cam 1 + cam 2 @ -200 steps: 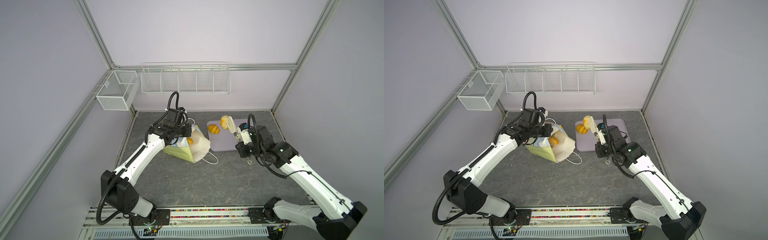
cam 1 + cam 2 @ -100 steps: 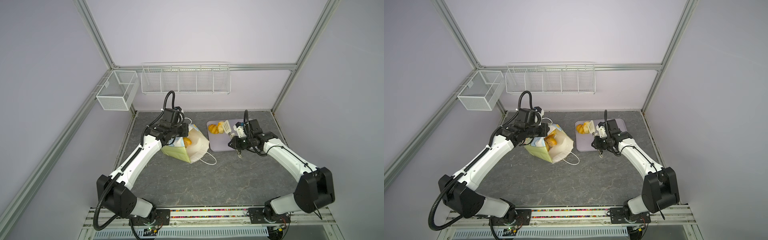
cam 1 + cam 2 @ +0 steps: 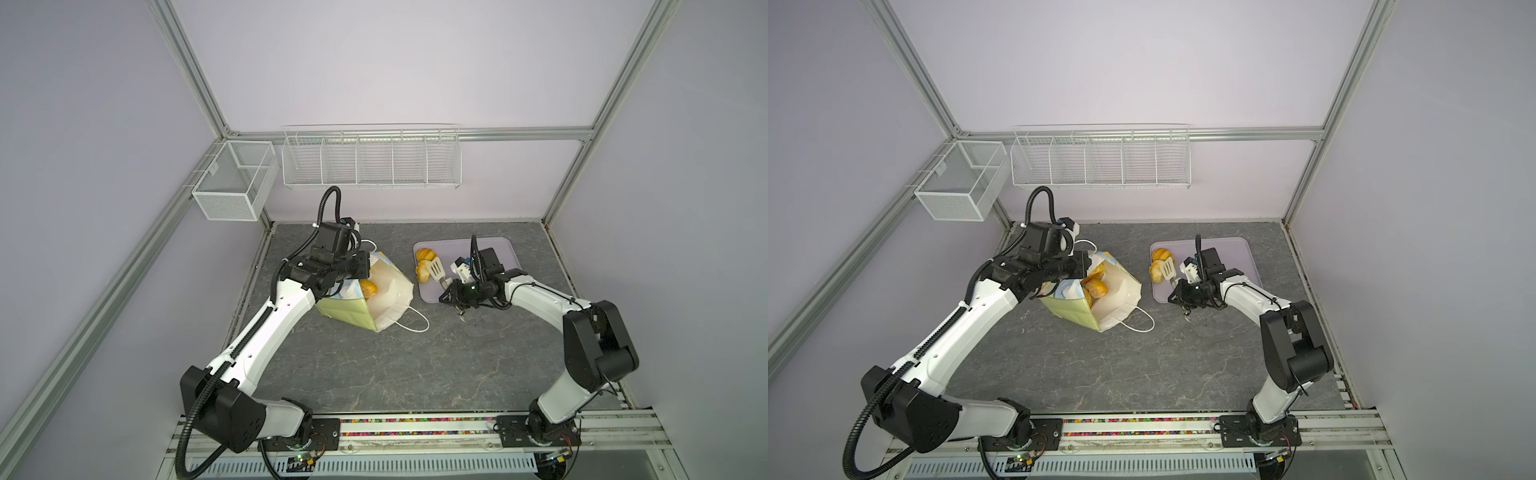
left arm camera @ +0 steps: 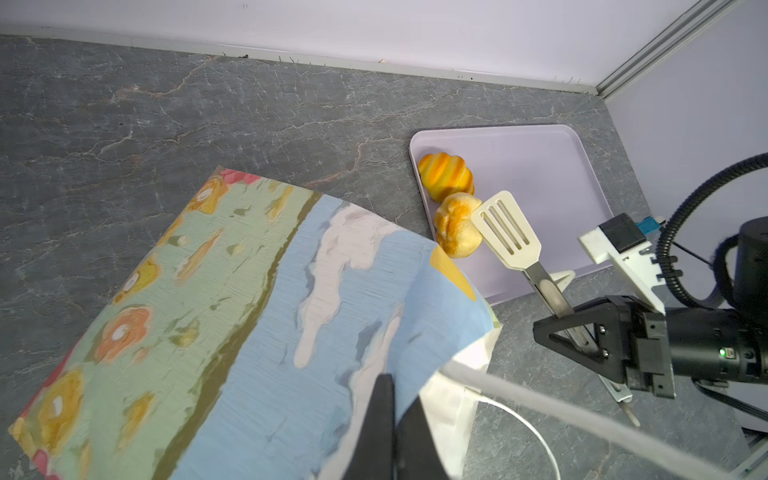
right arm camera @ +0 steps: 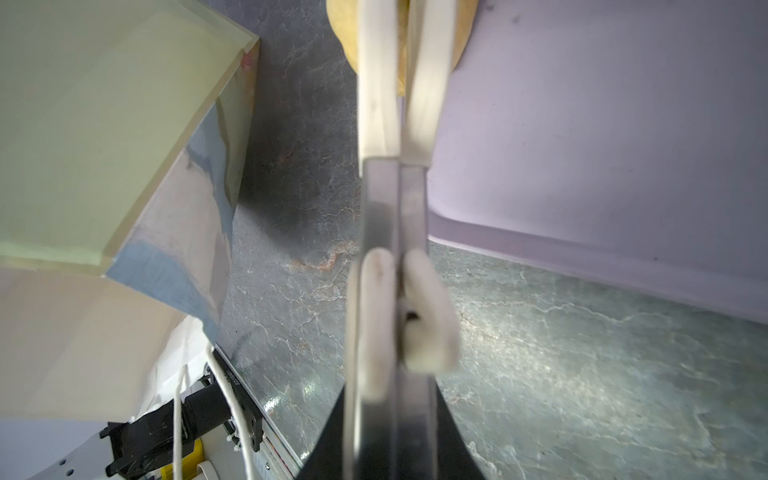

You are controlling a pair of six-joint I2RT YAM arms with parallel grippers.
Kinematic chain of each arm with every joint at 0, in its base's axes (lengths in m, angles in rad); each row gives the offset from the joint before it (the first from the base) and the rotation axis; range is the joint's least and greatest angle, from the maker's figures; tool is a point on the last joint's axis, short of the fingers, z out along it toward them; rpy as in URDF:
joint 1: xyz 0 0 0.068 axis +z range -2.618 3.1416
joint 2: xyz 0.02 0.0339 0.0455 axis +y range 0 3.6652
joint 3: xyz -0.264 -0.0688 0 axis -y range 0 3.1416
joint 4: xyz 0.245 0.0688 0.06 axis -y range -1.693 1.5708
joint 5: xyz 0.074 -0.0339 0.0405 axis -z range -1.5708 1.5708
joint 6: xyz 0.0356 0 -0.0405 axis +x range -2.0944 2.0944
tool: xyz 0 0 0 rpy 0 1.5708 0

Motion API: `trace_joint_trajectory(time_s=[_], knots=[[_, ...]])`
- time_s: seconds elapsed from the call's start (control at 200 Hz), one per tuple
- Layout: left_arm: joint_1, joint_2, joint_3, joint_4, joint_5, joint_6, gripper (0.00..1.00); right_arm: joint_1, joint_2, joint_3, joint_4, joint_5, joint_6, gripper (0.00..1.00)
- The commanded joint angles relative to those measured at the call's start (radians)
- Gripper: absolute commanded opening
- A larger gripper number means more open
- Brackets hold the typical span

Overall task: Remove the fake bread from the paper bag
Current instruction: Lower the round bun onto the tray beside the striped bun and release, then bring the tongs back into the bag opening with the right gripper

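Paper bag (image 3: 1075, 309) lies tipped on the bench (image 3: 374, 365), left of the lilac tray (image 3: 503, 249), mouth open towards it. Left fingers (image 4: 386, 407) are closed, pinching the bag's upper rim. Fake bread (image 3: 1095, 286) is visible inside the mouth. Two further pieces rest on the tray's left side, touching: a ridged roll (image 4: 445, 174) and a scored bun (image 4: 455, 230). Right fingers (image 4: 544, 329) are clamped on closed white slotted tongs (image 4: 507, 232), whose head sits just beside the bun; contact cannot be confirmed.
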Motion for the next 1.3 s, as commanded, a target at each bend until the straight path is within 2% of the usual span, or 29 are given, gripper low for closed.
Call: trace_joint_trajectory(time_s=[0.0, 0.255, 0.415, 0.605, 0.87, 1.185, 1.294], knots=[[0.01, -0.022, -0.015, -0.03, -0.02, 0.003, 0.0, -0.016, 0.007, -0.016, -0.027, 0.03, -0.013, 0.14], [0.01, -0.029, -0.018, -0.035, -0.017, 0.006, 0.0, -0.039, -0.026, -0.033, -0.12, 0.144, -0.041, 0.32], [0.01, -0.038, -0.026, -0.03, -0.015, 0.001, 0.0, -0.038, -0.079, -0.04, -0.166, 0.204, -0.058, 0.39], [0.01, -0.048, -0.029, -0.028, -0.007, -0.003, 0.0, -0.037, -0.128, -0.057, -0.195, 0.236, -0.063, 0.39], [0.01, -0.078, -0.043, -0.022, 0.007, 0.023, 0.0, -0.003, -0.195, -0.103, -0.225, 0.282, -0.056, 0.31], [0.01, -0.135, -0.087, -0.013, 0.014, 0.142, 0.0, 0.166, -0.353, -0.075, -0.37, 0.464, -0.047, 0.3], [0.01, -0.146, -0.111, -0.009, 0.012, 0.171, 0.0, 0.258, -0.42, -0.035, -0.454, 0.555, -0.045, 0.3]])
